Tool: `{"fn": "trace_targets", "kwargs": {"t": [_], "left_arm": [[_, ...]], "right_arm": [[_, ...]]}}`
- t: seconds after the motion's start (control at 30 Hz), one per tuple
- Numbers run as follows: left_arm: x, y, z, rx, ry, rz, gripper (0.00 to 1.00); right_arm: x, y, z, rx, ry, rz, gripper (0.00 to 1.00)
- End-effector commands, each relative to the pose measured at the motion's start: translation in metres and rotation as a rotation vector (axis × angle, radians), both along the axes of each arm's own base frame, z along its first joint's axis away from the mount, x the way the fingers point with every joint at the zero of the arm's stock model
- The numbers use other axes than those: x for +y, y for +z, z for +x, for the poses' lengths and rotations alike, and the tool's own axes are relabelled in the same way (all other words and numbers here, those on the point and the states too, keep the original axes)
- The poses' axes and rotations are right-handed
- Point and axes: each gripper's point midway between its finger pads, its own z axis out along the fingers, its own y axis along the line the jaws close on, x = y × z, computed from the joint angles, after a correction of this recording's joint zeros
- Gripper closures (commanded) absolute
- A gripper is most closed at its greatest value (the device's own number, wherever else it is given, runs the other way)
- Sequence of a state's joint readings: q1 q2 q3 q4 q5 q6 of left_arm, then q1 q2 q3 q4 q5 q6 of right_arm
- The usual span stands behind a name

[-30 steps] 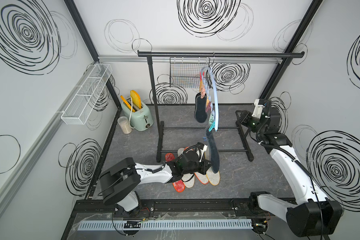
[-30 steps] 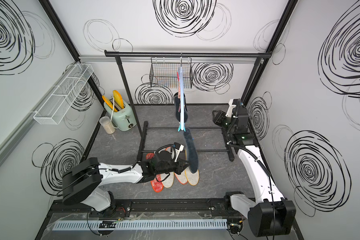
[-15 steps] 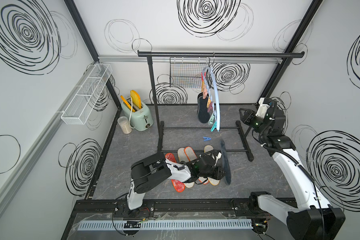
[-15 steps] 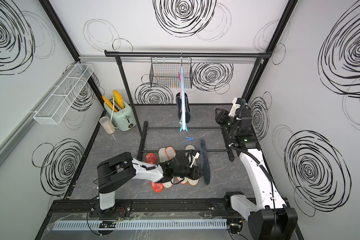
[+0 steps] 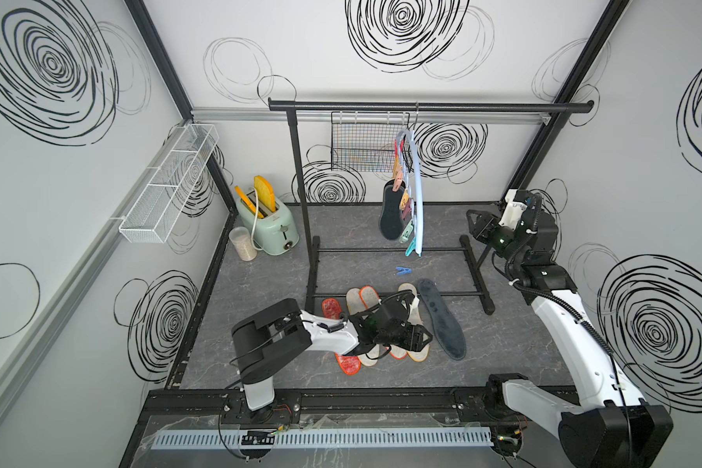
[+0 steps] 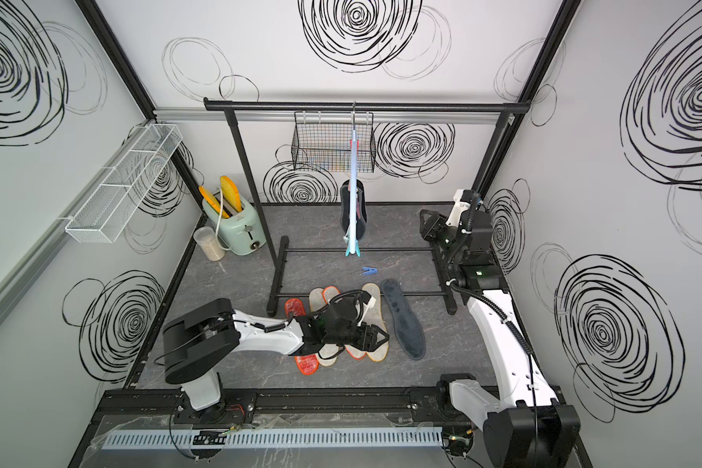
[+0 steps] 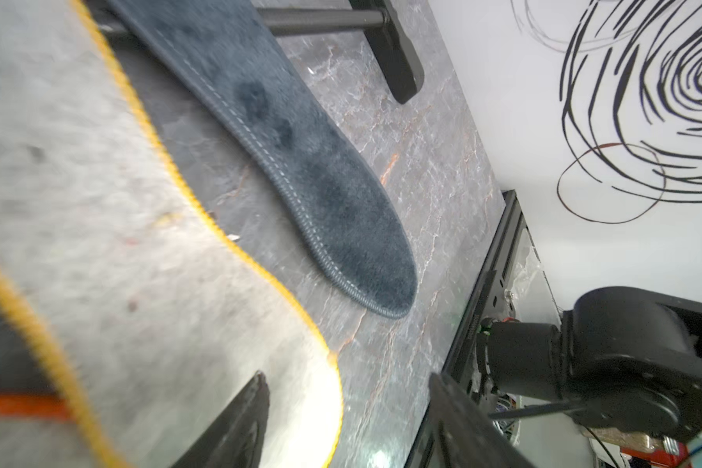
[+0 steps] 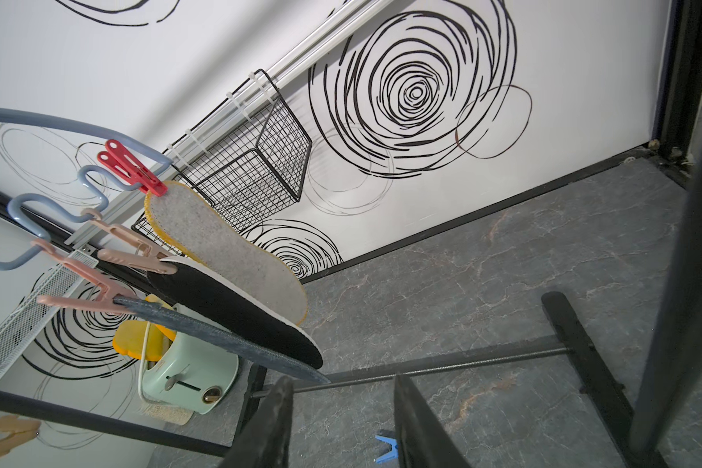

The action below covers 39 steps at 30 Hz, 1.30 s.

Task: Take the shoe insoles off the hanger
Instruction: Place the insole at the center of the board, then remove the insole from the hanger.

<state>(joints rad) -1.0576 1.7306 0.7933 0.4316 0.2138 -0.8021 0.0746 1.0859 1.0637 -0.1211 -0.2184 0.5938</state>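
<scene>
We are hovering the spread left tool [image 5: 425,338] over the desk's [image 5: 260,308] off-white felt insoles [image 5: 407,292], aiming the gaping right tool [image 8: 341,383] at the pale-blue curved hanger [image 5: 419,198] for more.

The left arm [image 5: 329,333] reaches out from its base at the front, upper link folded low and forearm stretched nearly level toward the robot's right. Its wrist [image 5: 384,324] bends down, and the left gripper [image 5: 427,339] sits low, its fingers [image 7: 236,425] spread into a wide V, empty. The right arm [image 5: 576,336] rises from its base and leans far toward the back, its long white link steep. Its wrist [image 5: 531,235] turns inward toward the middle, held high, and the right gripper [image 5: 470,225] points sideways toward the robot's left, fingers [image 8: 418,421] parted partway, holding nothing. Both arms are well apart.
</scene>
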Motion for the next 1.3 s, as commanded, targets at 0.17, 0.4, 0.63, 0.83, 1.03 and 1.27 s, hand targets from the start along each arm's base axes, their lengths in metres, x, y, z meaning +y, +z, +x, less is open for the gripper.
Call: {"fn": "trace_targets", "kwargs": {"t": [0.17, 0.4, 0.63, 0.83, 1.03, 1.27], "left_arm": [[0.070, 0.092, 0.052, -0.274, 0.079, -0.122, 0.30], [0.112, 0.189, 0.128, -0.604, 0.119, -0.216, 0.19], [0.111, 0.225, 0.199, -0.842, 0.105, -0.231, 0.16], [0.101, 0.224, 0.234, -0.945, 0.059, -0.256, 0.19], [0.111, 0.214, 0.273, -0.944, 0.061, -0.292, 0.23], [0.107, 0.195, 0.287, -0.977, 0.009, -0.271, 0.24]], "right_arm": [[0.011, 0.012, 0.000, -0.045, 0.061, 0.023, 0.56], [0.017, 0.012, 0.003, -0.047, 0.094, 0.039, 0.55], [0.030, 0.010, 0.007, -0.036, 0.146, 0.044, 0.55], [0.045, 0.003, 0.011, -0.011, 0.187, 0.032, 0.55], [0.052, -0.001, 0.011, -0.007, 0.200, 0.029, 0.55], [0.060, 0.003, 0.012, -0.002, 0.224, 0.023, 0.55]]}}
